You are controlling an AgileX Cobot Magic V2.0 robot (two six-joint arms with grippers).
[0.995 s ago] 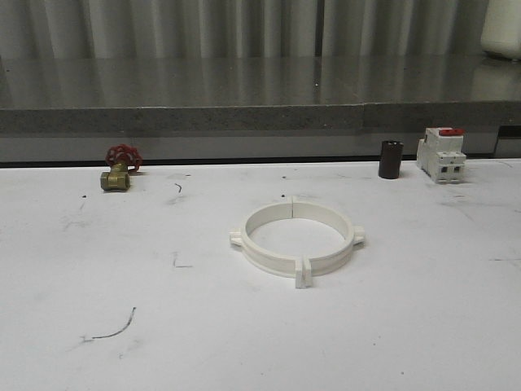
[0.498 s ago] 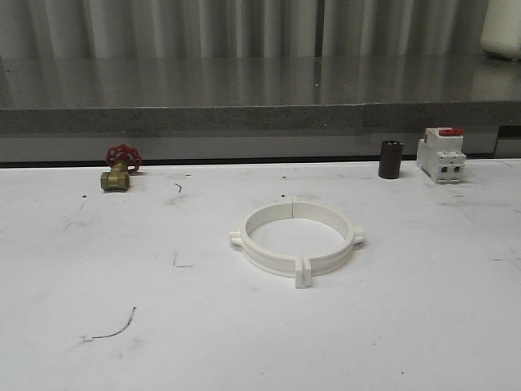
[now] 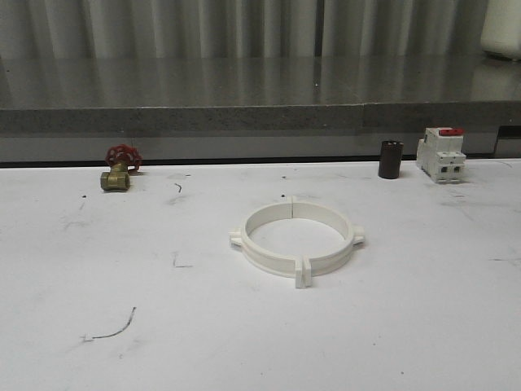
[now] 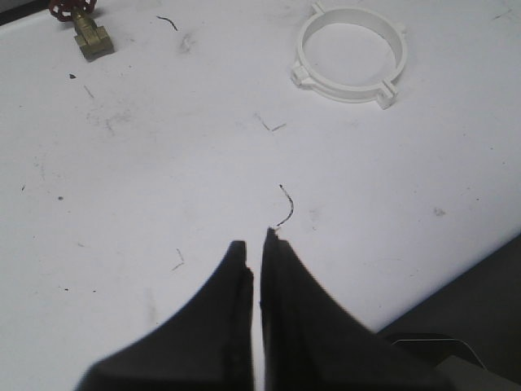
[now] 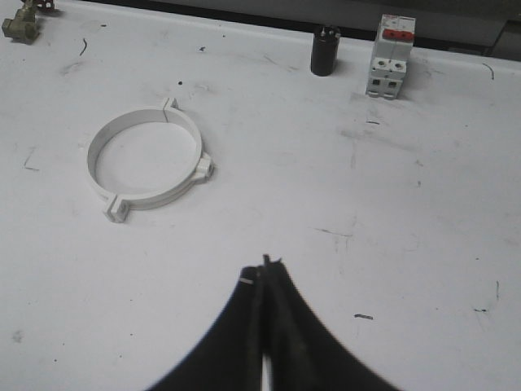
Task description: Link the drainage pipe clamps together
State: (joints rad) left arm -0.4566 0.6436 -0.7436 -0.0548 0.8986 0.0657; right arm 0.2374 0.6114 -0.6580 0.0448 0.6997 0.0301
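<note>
The two white drainage pipe clamps lie flat in the middle of the table, set together as one ring point(image 3: 275, 261). The left half point(image 3: 247, 244) and the right half point(image 3: 348, 243) meet at a seam at the back and at the tabs point(image 3: 303, 275) at the front. The ring also lies far ahead of the fingers in the left wrist view point(image 4: 342, 88) and in the right wrist view point(image 5: 155, 198). My left gripper point(image 4: 254, 243) is shut and holds nothing, well short of the ring. My right gripper point(image 5: 264, 267) is shut and empty too, apart from the ring.
A brass valve with a red handwheel point(image 3: 119, 169) stands at the back left. A dark cylinder point(image 3: 390, 159) and a white-and-red breaker block point(image 3: 441, 154) stand at the back right. A grey ledge point(image 3: 244, 118) runs behind the table. The table edge point(image 4: 456, 285) passes near my left gripper.
</note>
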